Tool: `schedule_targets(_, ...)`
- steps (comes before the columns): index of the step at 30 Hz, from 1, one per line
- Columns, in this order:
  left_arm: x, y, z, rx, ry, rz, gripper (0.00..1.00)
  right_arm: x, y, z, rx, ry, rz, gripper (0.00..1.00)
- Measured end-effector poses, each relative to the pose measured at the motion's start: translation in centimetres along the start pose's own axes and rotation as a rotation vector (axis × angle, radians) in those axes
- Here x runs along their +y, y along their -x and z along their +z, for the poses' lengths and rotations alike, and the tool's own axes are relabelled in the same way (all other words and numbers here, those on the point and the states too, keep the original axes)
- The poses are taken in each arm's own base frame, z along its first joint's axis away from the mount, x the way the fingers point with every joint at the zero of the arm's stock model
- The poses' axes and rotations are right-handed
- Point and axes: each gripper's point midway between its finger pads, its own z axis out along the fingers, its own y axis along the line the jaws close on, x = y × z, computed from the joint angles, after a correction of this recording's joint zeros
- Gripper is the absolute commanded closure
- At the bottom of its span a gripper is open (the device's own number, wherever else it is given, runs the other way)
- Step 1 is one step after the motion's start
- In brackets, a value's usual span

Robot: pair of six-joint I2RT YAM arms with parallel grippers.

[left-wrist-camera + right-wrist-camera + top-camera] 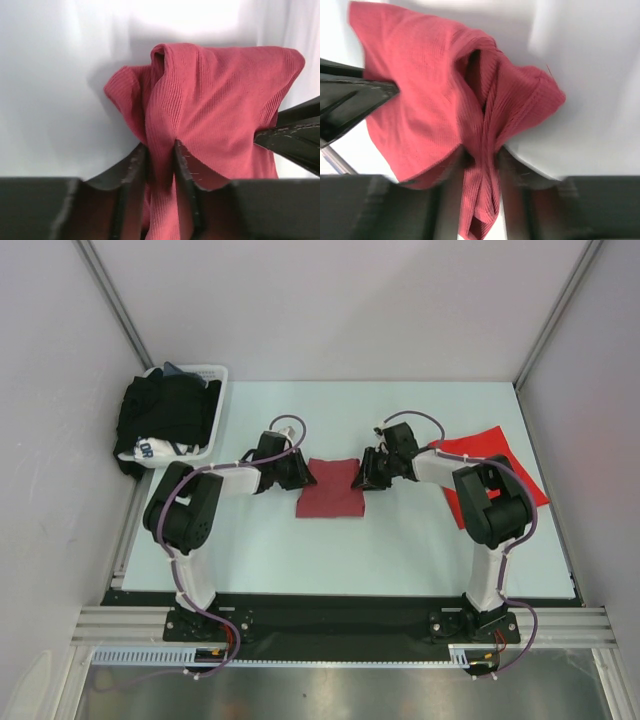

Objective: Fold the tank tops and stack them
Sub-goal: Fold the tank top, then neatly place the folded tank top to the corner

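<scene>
— Item one, maroon tank top [330, 495]: location?
— Middle of the table [400, 550], a compact rectangle. Your left gripper [159, 167] pinches a bunched fold at its left edge. Your right gripper [481, 165] pinches a fold at its right edge.
— Item two, red tank top [495, 455]?
— Flat at the table's right side, partly under your right arm [490, 505].

Tank top [330, 496] between left gripper [303, 478] and right gripper [362, 478]; second top [492, 446] rightward.
</scene>
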Motion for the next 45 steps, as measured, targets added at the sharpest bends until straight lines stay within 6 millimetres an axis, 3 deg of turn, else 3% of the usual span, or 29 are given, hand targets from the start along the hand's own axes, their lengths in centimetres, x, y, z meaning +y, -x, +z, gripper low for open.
schedule_targets(2, 0.0, -0.2, 0.3, 0.011, -0.012, -0.006, 0.76, 0.2, 0.2, 0.0, -0.005, 0.028, 0.011, 0.82)
schedule_targets(3, -0.1, -0.3, 0.3, 0.014, -0.016, -0.007, 0.81, 0.3, 0.3, -0.1, -0.006, 0.038, 0.018, 0.96)
schedule_targets(4, -0.1, -0.3, 0.4, 0.016, -0.018, -0.011, 0.84, 0.3, 0.4, -0.1, -0.009, 0.049, 0.022, 1.0)
schedule_targets(7, -0.1, -0.2, 0.5, 0.023, -0.03, -0.02, 0.99, 0.3, 0.5, -0.1, -0.015, 0.074, 0.047, 1.0)
schedule_targets(11, -0.3, -0.3, 0.6, 0.03, -0.048, -0.025, 0.99, 0.3, 0.3, -0.1, -0.013, 0.09, 0.056, 1.0)
schedule_targets(13, -0.4, -0.2, 0.6, 0.032, -0.051, -0.027, 0.87, 0.4, 0.3, -0.1, -0.013, 0.095, 0.055, 0.9)
schedule_targets(14, -0.4, -0.3, 0.6, 0.033, -0.051, -0.027, 0.78, 0.4, 0.3, -0.1, -0.013, 0.096, 0.056, 0.79)
schedule_targets(15, -0.3, -0.2, 0.6, 0.032, -0.05, -0.028, 0.62, 0.4, 0.3, -0.1, -0.013, 0.096, 0.058, 0.59)
schedule_targets(17, -0.6, 0.0, 0.5, 0.024, -0.061, -0.037, 0.45, 0.3, 0.2, 0.0, -0.015, 0.093, 0.06, 0.42)
schedule_targets(21, -1.1, 0.5, 0.2, -0.003, -0.064, -0.02, 0.35, 0.2, 0.5, -0.4, -0.037, 0.078, 0.05, 0.35)
schedule_targets(28, -0.8, 0.7, 0.0, -0.017, -0.044, -0.018, 0.33, 0.0, 0.6, -0.5, -0.046, 0.063, 0.05, 0.38)
schedule_targets(32, -0.8, 0.8, 0.1, -0.023, -0.041, -0.018, 0.38, 0.0, 1.0, 0.2, -0.041, 0.046, 0.043, 0.51)
schedule_targets(34, -0.7, 0.9, 0.3, -0.026, -0.044, -0.024, 0.46, 0.0, 1.2, 0.7, -0.037, 0.04, 0.038, 0.66)
schedule_targets(37, -0.4, 0.8, 0.9, -0.023, -0.031, -0.035, 0.76, -0.1, 1.0, 1.1, -0.025, 0.022, 0.031, 0.88)
schedule_targets(38, -0.3, 0.8, 1.2, -0.019, -0.03, -0.04, 0.92, -0.1, 1.0, 1.2, -0.024, 0.018, 0.031, 0.94)
schedule_targets(39, -0.3, 0.8, 1.4, -0.017, -0.028, -0.048, 0.97, -0.1, 1.0, 1.2, -0.024, 0.015, 0.031, 1.0)
schedule_targets(45, -0.9, 1.0, 1.7, 0.005, -0.022, -0.042, 1.0, -0.2, 1.2, 1.0, -0.033, 0.001, 0.031, 1.0)
